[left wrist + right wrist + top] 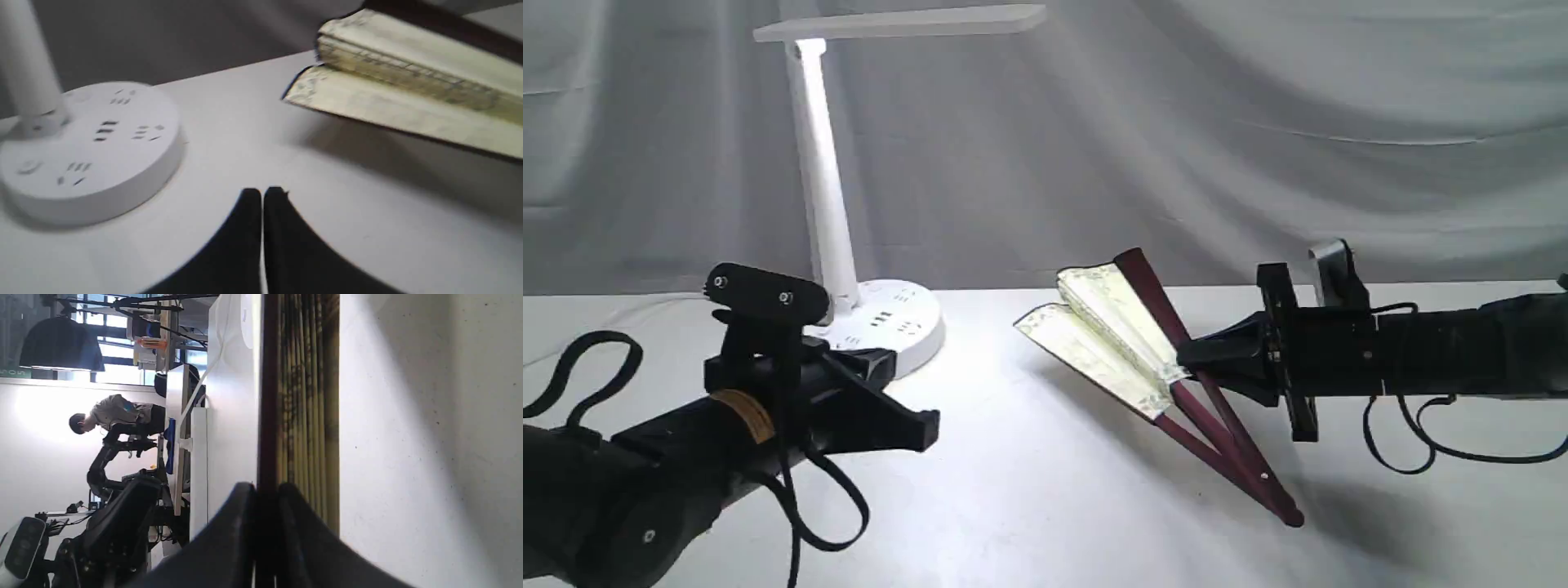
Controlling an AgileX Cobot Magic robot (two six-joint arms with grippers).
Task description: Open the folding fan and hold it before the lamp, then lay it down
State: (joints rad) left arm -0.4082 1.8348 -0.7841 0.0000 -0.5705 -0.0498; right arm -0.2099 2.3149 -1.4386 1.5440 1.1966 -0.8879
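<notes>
The folding fan [1107, 335] is partly spread above the table at centre right, its cream pleated leaf pointing up-left and its maroon ribs meeting at a pivot low on the right. My right gripper [1188, 357] is shut on the fan's upper maroon guard stick, seen edge-on in the right wrist view [267, 490]. The fan's pleats [310, 396] run beside the stick. My left gripper [931, 429] hovers shut and empty over the table, left of the fan [408, 81], its fingertips [250, 200] pressed together. The lit white lamp [829, 204] stands at the back left.
The lamp's round base [90, 151] with sockets lies close to the left gripper. A grey cloth backdrop hangs behind the white table [1029, 490]. Loose black cables dangle from both arms. The right wrist view shows a person and another robot arm beyond the table.
</notes>
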